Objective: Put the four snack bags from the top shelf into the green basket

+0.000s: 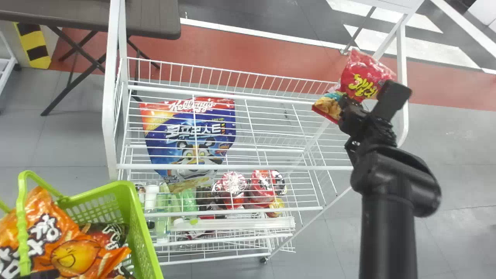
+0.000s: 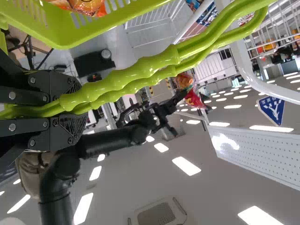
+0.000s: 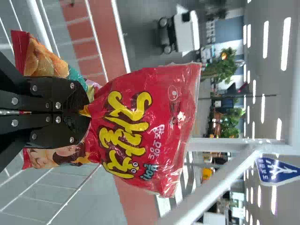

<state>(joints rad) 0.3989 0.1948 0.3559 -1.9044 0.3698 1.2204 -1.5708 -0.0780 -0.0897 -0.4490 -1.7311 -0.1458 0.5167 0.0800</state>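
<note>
Red snack bag [image 3: 140, 126] being clenched by the right tool [image 3: 88, 112]
It is being held near the top shelf's [image 1: 271, 167] right end, the green basket [image 1: 133, 217] being gripped well leftward by the left tool [image 2: 78, 111].

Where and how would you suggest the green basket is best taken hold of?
I would take both handles together at their thicker grip sections, coming from the robot's side with the gripper's fingers straddling them, as the left gripper does now. They run side by side like one bar and arch above the basket's rim, which should keep the fingers off the bags inside.
</note>
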